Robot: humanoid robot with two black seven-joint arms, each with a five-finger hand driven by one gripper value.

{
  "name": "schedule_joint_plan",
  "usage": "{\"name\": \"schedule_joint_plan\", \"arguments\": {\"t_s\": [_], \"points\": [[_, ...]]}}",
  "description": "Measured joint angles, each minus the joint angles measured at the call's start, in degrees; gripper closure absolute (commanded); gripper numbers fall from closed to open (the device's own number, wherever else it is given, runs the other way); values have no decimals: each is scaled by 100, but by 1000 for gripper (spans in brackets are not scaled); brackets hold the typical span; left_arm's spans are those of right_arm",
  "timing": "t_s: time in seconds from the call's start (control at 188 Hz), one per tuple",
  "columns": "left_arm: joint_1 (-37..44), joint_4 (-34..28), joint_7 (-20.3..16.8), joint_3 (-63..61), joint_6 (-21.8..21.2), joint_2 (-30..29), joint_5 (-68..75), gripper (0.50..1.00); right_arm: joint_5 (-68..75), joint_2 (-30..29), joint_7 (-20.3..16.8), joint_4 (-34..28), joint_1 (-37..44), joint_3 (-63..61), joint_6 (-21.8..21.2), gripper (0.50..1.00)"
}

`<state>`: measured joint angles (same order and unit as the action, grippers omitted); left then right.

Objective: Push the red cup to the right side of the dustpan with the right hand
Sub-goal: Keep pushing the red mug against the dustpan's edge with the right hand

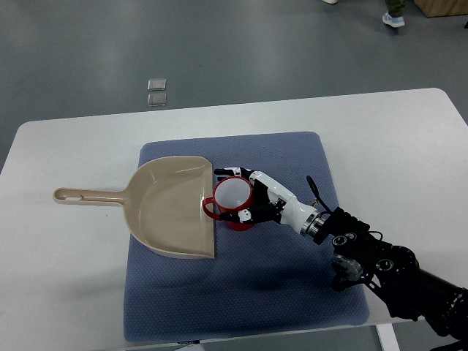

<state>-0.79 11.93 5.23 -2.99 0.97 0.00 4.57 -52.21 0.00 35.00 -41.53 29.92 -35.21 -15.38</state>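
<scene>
The red cup (233, 203) stands upright on the blue mat (292, 278), touching the open front edge of the dustpan (170, 205), near the upper half of that edge. Its small handle points toward the dustpan and overlaps the edge. The right hand (252, 196) comes from the lower right, and its fingers (227, 171) curl around the cup on the far side and the near side, so they are clamped on it. The dustpan lies flat with its long handle pointing left, away from the cup, out over the white tabletop (395, 139). To the right of the dustpan, past the cup, the mat is bare on the far side of the right arm up to its right edge, and beyond that the tabletop goes on bare. Below the cup, along the lower part of the dustpan's edge, the mat is also open, but the dark forearm (380, 270) crosses the lower right corner of it.
</scene>
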Motion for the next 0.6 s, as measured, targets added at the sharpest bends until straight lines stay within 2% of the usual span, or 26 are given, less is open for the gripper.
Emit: {"name": "schedule_joint_plan", "arguments": {"t_s": [0.35,0.6], "points": [[0,3,0,0,0,0,0,500,114,5,0,-288,5,-112,-61,568],[-1,3,0,-4,0,0,0,500,233,215,0,-476,8,-133,-64,566]]}}
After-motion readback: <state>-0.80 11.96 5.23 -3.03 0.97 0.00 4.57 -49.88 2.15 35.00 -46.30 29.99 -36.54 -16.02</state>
